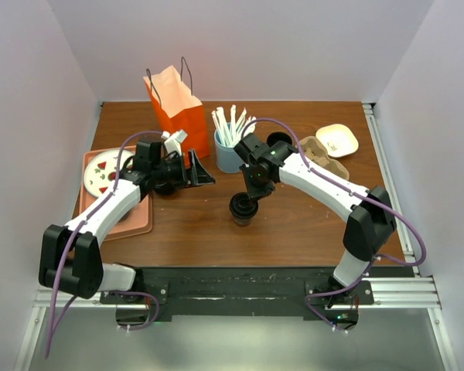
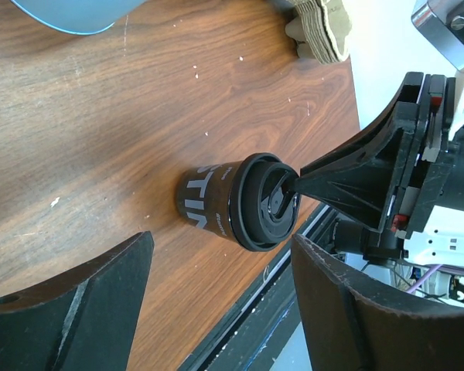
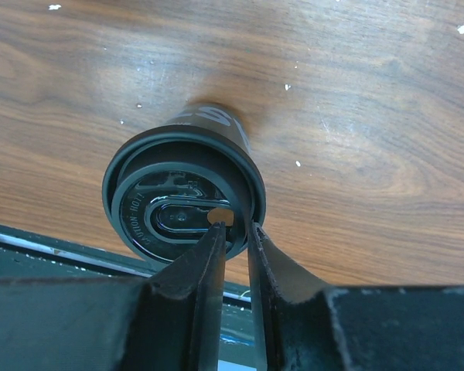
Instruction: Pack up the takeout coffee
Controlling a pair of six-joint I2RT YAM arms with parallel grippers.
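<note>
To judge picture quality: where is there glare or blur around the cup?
Top view: even light, cup small but sharp. Left wrist view: cup sharp, left fingers soft in the foreground. Right wrist view: lid sharp, with glints on its glossy top.

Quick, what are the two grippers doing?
Left gripper: open, empty.
Right gripper: barely apart, astride the lid rim of the takeout coffee; grip cannot be told.

Brown wood-grain table (image 1: 294, 224), evenly and softly lit from where I watch. Plain white walls (image 1: 240, 46) stand behind the table and close on both its sides. A dark rail (image 1: 240, 297) runs along the table's near edge, and a side rail (image 1: 388, 185) along its right edge. Grey floor (image 1: 240, 344) shows beyond the near edge.
</note>
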